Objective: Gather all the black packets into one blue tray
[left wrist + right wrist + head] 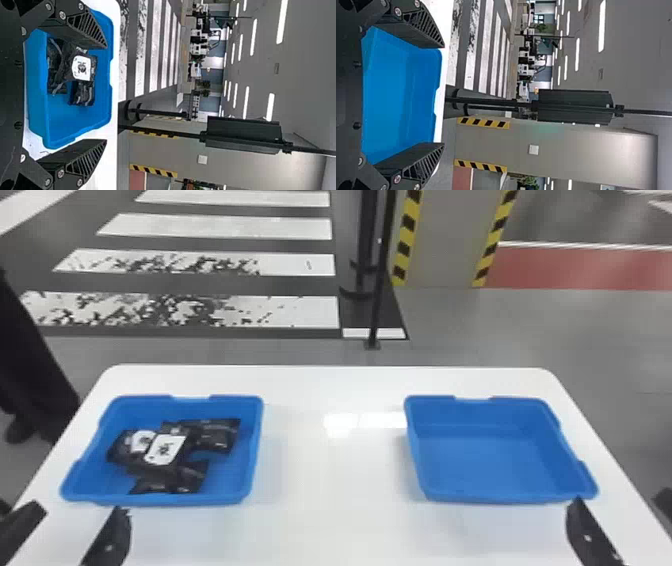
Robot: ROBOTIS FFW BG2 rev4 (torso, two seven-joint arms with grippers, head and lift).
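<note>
Head view — shiny black packets (215, 435) with white labels, heaped inside left blue plastic tray (165, 499); right blue plastic tray (495, 465) well apart. Left gripper (81, 510), right gripper (621, 499) — both with fingers wide.

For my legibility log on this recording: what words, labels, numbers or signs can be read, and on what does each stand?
No text can be read with certainty.
Two white labels on the black packets: dark marks, too small to read.
Yellow-and-black stripes on the grey pillar: a warning marking, no words seen.
</note>
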